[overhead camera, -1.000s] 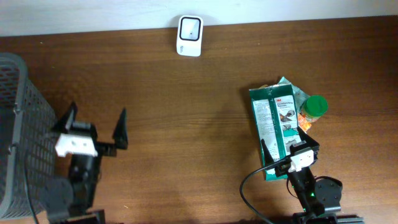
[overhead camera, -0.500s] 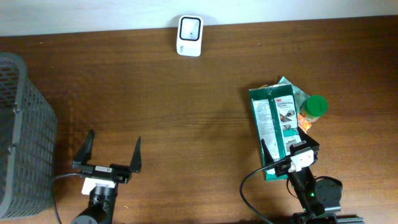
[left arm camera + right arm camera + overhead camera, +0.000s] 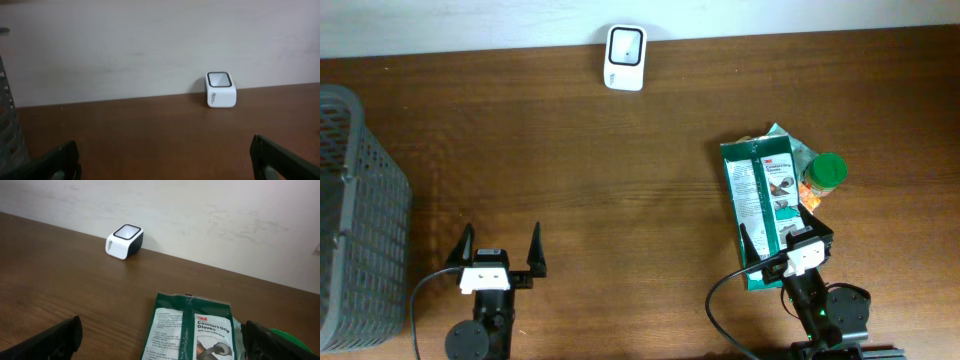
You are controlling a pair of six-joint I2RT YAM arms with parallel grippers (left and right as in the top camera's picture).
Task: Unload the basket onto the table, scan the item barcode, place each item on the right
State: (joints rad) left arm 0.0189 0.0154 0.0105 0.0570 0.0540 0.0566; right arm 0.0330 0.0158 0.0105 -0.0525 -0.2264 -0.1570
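The item is a flat green glove packet (image 3: 760, 195) with a white printed label, lying at the right of the table. It partly covers a crinkled bag and touches a green-capped bottle (image 3: 825, 175). The white barcode scanner (image 3: 625, 57) stands at the far edge by the wall. My right gripper (image 3: 785, 238) hangs open over the packet's near end; in the right wrist view the packet (image 3: 192, 330) lies between its spread fingers (image 3: 60, 340), untouched. My left gripper (image 3: 500, 250) is open and empty at the front left. It faces the scanner (image 3: 220, 89) across bare wood.
A grey mesh basket (image 3: 355, 210) stands at the left edge, close to the left arm. Its wall shows in the left wrist view (image 3: 7, 130). A pale wall runs behind the scanner. A black cable curls by the right arm's base (image 3: 720, 300).
The left arm has swung away from the basket to the front edge and turned its open fingers toward the far wall. The right arm and the packet have not moved.
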